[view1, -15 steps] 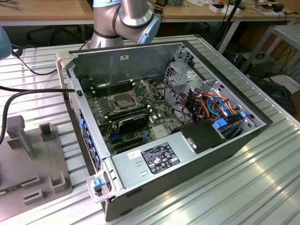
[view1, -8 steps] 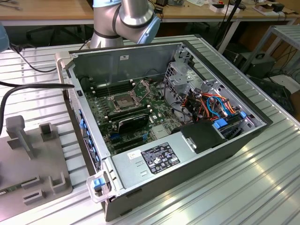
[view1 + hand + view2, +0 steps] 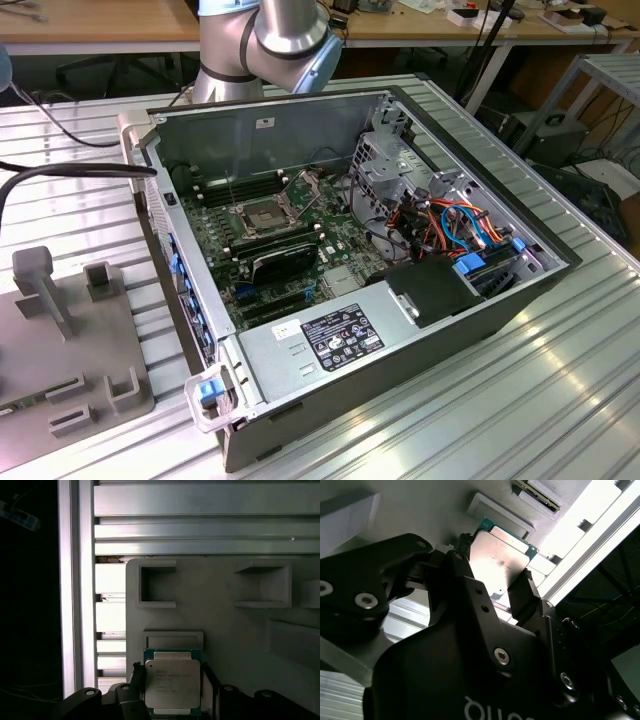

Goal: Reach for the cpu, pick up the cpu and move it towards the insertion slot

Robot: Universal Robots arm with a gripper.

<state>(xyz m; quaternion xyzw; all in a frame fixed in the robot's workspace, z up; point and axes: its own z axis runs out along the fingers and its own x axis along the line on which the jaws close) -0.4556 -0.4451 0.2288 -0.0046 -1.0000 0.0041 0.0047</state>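
The cpu [image 3: 172,685], a flat square chip with a pale silver face and a green edge, sits between my gripper's [image 3: 172,676] two black fingers. The fingers [image 3: 135,676] press its two opposite sides, so the gripper is shut on it. The second wrist view gives the same grasp: the cpu [image 3: 502,555] is in the gripper [image 3: 495,566], just over a grey fixture plate [image 3: 225,625]. The insertion slot [image 3: 262,215], a silver-framed socket with a dark centre, lies on the motherboard inside the open computer case [image 3: 400,330].
The grey fixture plate carries raised rectangular holders [image 3: 157,585], one of them right beside the cpu. Ribbed aluminium table profiles [image 3: 200,530] run beyond it. In the case are memory slots, a black block [image 3: 285,258], a drive cage [image 3: 385,165], cables and a power supply [image 3: 335,340]. The arm [image 3: 270,40] rises behind the case.
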